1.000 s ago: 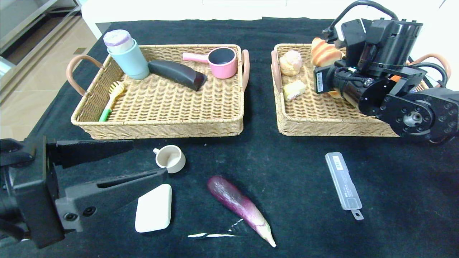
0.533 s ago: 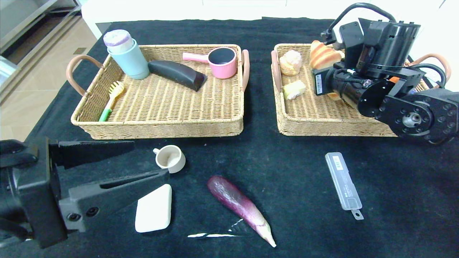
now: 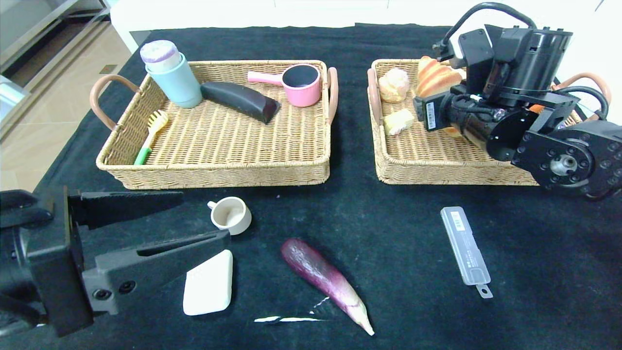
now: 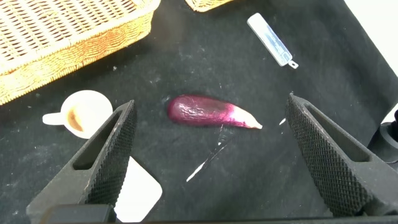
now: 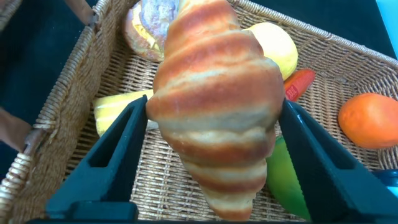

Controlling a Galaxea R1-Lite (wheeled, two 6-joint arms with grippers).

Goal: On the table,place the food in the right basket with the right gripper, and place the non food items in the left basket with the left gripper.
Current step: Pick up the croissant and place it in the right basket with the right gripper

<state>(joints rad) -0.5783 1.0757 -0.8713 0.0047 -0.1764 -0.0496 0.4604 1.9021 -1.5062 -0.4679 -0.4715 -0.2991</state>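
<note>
My right gripper [image 5: 211, 143] is opening and letting go of a striped croissant [image 3: 435, 75] above the right basket [image 3: 437, 176]; the croissant fills the right wrist view [image 5: 217, 106], between both fingers. My left gripper [image 3: 203, 215] is open and empty, high over the table's front left. A purple eggplant [image 3: 323, 277] lies on the black cloth and shows between the open fingers in the left wrist view [image 4: 208, 112]. A white cup [image 3: 231, 215], a white soap-like block [image 3: 209, 283] and a clear plastic case [image 3: 465, 245] also lie on the cloth.
The left basket [image 3: 214, 176] holds a blue bottle [image 3: 172, 75], a black object [image 3: 240, 99], a pink pot [image 3: 301, 85] and a brush [image 3: 150, 136]. The right basket holds a bread puff [image 3: 393, 83], a yellow piece [image 3: 398, 121] and an orange [image 5: 371, 119].
My right gripper has shifted a little to the left over the right basket and is letting go of the croissant. The left gripper has barely moved.
</note>
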